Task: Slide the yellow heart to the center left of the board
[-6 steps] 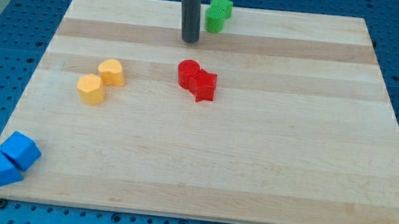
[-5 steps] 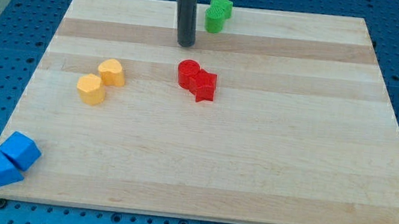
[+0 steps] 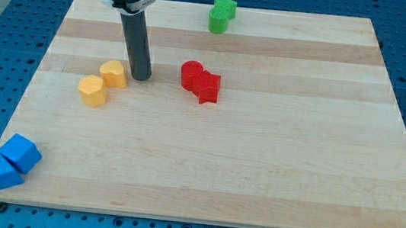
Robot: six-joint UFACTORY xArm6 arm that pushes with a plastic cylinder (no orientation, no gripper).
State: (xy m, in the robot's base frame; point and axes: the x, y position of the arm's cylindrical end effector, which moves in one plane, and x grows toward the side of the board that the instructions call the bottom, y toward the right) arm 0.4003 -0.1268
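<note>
Two yellow blocks (image 3: 103,82), the upper is the heart. My tip (image 3: 140,78) sits just right of the upper one (image 3: 114,73); no gripper, no writing.

1 arm in view, entering from the view's top left. Grey metal collar carries a straight dark rod, roughly upright, leaning slightly toward the view's right at its lower end. My tip (image 3: 140,78) rests at surface height.

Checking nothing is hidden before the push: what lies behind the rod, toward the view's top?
Behind the rod, only bare board shows on both sides; the strip it covers cannot be seen. My tip stands just to the view's right of the upper yellow block, seemingly not touching.
</note>
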